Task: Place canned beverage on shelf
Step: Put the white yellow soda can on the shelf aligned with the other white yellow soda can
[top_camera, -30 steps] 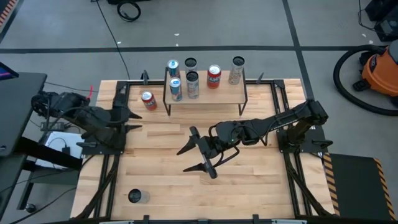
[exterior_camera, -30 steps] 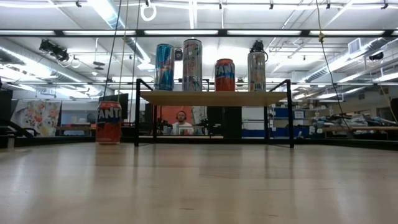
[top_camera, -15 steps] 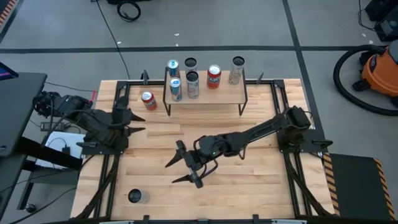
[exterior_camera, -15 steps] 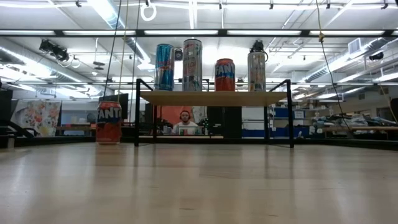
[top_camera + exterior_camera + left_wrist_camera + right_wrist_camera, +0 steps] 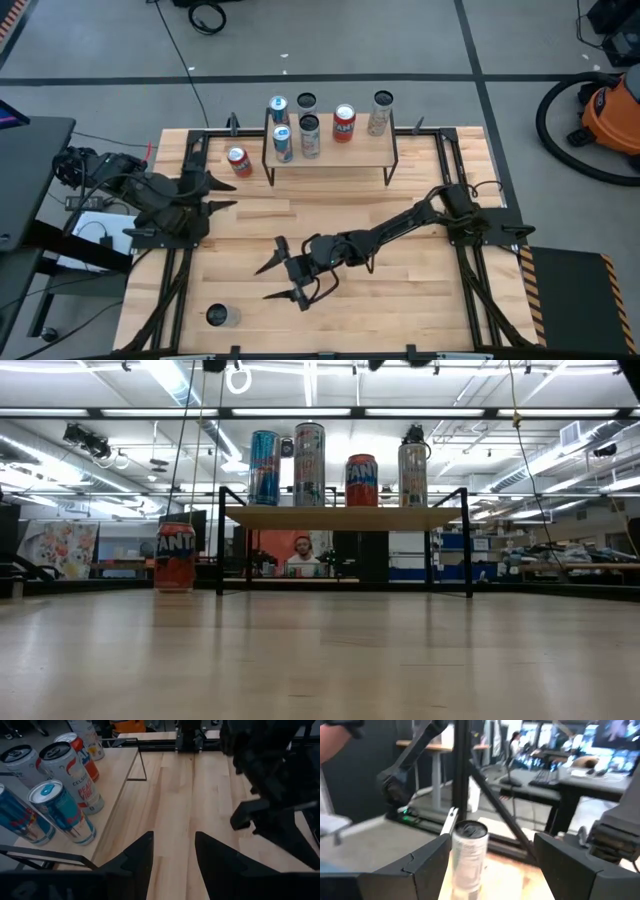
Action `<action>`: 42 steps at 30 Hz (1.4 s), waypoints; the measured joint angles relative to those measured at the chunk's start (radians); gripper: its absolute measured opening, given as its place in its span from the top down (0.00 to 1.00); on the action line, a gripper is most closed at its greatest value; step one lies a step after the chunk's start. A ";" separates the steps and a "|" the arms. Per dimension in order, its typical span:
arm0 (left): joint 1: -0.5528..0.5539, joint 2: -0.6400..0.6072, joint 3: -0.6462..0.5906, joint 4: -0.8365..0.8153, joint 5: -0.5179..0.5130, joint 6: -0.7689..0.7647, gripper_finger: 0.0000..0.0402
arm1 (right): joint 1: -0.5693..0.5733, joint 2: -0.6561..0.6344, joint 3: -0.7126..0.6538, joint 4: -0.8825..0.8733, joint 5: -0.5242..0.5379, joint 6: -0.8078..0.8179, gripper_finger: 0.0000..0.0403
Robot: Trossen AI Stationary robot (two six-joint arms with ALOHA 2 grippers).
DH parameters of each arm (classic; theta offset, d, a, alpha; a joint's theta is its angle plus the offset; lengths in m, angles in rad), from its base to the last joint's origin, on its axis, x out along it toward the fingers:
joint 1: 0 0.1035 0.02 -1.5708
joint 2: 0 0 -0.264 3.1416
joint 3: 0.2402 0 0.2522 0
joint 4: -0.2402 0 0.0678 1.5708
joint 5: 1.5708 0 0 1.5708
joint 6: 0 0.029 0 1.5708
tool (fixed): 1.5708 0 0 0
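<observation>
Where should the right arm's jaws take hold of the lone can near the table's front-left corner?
Grip the lone can mid-body across its round wall, coming in level from the open right gripper side. It stands upright and alone.

A lab — strip lights (image 5: 300,412), desks with monitors (image 5: 580,740) behind.

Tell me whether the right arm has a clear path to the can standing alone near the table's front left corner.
Probably yes. The right pincer is open and faces the can; bare tabletop lies between them, and the wrist view frames the can between its fingers.
</observation>
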 joint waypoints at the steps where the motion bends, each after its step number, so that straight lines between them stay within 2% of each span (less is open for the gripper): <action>1: 0.000 0.000 0.000 0.000 -0.001 -0.002 0.61 | 0.000 0.015 0.000 0.029 0.003 0.000 0.26; 7: 0.000 0.003 0.000 0.002 -0.001 -0.002 0.61 | 0.002 0.097 0.029 0.086 0.011 0.005 0.26; 14: 0.000 0.003 0.000 -0.001 -0.001 -0.001 0.61 | 0.011 0.240 0.200 0.080 -0.002 0.005 0.26; 20: 0.000 0.002 0.000 -0.004 -0.001 0.008 0.61 | 0.018 0.298 0.293 0.066 0.055 0.106 0.26; 27: 0.000 0.002 0.000 -0.002 -0.001 0.002 0.61 | 0.057 0.370 0.383 0.043 0.132 0.074 0.26; 33: 0.000 0.003 0.000 -0.001 -0.001 -0.036 0.61 | 0.060 0.377 0.396 0.016 0.204 0.079 0.26; 42: 0.000 0.003 0.000 0.007 -0.001 -0.101 0.61 | 0.071 0.377 0.396 -0.005 0.178 0.101 0.26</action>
